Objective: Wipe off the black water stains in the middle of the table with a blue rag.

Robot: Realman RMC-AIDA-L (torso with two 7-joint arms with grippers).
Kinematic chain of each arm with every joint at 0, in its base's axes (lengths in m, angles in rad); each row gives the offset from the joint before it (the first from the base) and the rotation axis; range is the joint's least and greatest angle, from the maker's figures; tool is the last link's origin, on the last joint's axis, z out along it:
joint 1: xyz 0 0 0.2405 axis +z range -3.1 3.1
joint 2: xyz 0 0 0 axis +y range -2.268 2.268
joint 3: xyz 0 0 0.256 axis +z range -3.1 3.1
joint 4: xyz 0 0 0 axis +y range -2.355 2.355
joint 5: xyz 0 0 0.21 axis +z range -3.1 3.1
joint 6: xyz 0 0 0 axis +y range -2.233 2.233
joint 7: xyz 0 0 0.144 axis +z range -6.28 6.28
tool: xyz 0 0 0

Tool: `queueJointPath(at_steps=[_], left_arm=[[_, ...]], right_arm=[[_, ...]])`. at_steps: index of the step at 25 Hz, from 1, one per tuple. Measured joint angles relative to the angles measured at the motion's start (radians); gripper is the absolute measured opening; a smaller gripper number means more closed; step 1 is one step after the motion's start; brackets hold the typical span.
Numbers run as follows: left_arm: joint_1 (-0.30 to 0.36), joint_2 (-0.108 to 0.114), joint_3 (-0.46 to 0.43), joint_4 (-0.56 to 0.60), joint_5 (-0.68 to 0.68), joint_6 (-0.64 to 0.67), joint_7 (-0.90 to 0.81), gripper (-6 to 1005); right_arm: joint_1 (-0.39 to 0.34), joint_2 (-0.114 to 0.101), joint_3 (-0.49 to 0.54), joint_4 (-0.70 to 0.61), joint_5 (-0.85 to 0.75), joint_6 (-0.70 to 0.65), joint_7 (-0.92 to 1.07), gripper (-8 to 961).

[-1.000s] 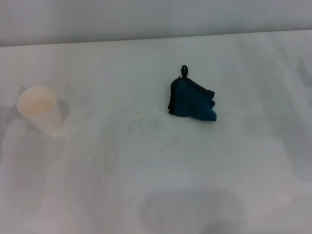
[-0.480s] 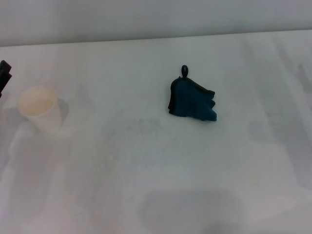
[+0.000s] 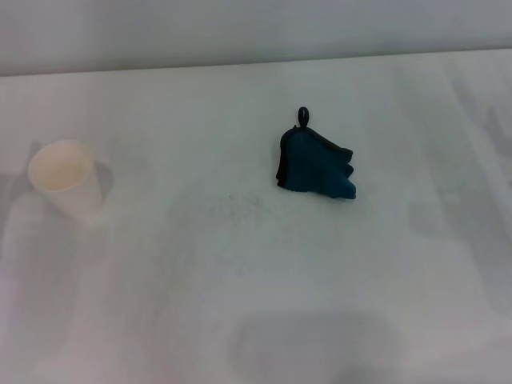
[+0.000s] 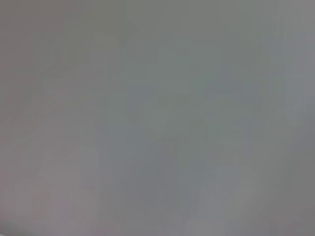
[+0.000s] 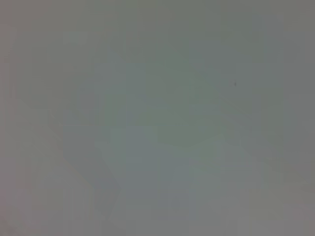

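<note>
With my left claw gone from beside the cup (image 3: 64, 180), neither claw shows, so grip unknown; the blue rag (image 3: 314, 166) lies bunched right of faint smudges (image 3: 240, 204) mid-worktop (image 3: 264, 320), wiping apparently done.

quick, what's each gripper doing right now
Left gripper: not in any view, so it cannot be told.
Right gripper: not in any view either; the blue rag lies unheld.
</note>
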Motion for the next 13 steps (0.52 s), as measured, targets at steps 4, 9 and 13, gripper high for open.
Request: queueJointPath(at_steps=[4, 9, 13], left_arm=[[-0.012, 0.000, 0.007, -0.006, 0.001, 0.008, 0.000, 877], [-0.026, -0.001, 0.001, -0.006, 0.002, 0.046, 0.001, 877], [-0.040, -0.001, 0.001, -0.007, 0.001, 0.081, 0.001, 877]], right_arm=[[-0.001, 0.000, 0.000, 0.009, 0.000, 0.002, 0.000, 870], [-0.007, 0.000, -0.007, 0.016, -0.003, 0.013, 0.001, 870], [-0.016, 0.000, -0.007, 0.018, -0.004, 0.019, 0.001, 870]])
